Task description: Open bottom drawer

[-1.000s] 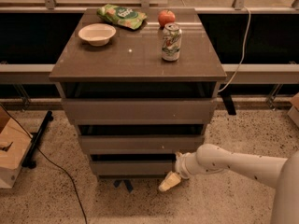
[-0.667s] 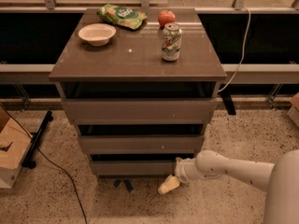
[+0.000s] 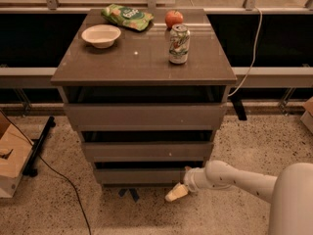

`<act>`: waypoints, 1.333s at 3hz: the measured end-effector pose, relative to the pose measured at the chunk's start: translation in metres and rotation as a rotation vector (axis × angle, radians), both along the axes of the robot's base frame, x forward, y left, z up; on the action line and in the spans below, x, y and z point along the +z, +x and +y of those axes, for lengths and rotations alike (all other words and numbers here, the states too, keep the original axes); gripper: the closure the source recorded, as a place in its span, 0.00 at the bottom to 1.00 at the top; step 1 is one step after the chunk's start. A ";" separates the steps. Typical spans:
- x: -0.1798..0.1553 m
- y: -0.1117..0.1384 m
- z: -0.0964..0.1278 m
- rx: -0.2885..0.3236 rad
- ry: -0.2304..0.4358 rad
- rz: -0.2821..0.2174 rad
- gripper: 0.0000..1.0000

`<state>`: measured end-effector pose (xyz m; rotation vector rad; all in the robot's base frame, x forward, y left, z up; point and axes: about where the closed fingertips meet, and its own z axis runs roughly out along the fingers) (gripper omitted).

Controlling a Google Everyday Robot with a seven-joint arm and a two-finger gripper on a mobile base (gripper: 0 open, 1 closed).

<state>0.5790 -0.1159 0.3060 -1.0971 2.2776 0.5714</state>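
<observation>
The bottom drawer [image 3: 142, 175] is the lowest and narrowest of three grey-brown flat fronts in the cabinet, just above the floor. It stands out a little, with a dark gap above its front. My gripper [image 3: 176, 193] is low at the drawer's right front corner, its pale fingertip pointing down-left toward the floor just below the drawer's bottom edge. My white arm [image 3: 234, 177] reaches in from the lower right.
On the cabinet top [image 3: 142, 58] are a white bowl [image 3: 100, 35], a green chip bag [image 3: 128, 16], a red apple [image 3: 173, 18] and a soda can [image 3: 179, 44]. A cardboard box [image 3: 11, 158] and a black cable [image 3: 63, 180] lie left. Blue tape [image 3: 128, 194] marks the floor.
My arm has sunk lower and shifted slightly left, staying at the bottom drawer's right corner. The drawer front looks about where it was.
</observation>
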 end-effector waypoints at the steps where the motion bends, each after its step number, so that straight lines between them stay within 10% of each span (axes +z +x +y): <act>1: -0.013 0.016 -0.007 -0.013 0.004 0.006 0.00; 4: -0.058 0.059 -0.027 -0.075 0.067 0.067 0.00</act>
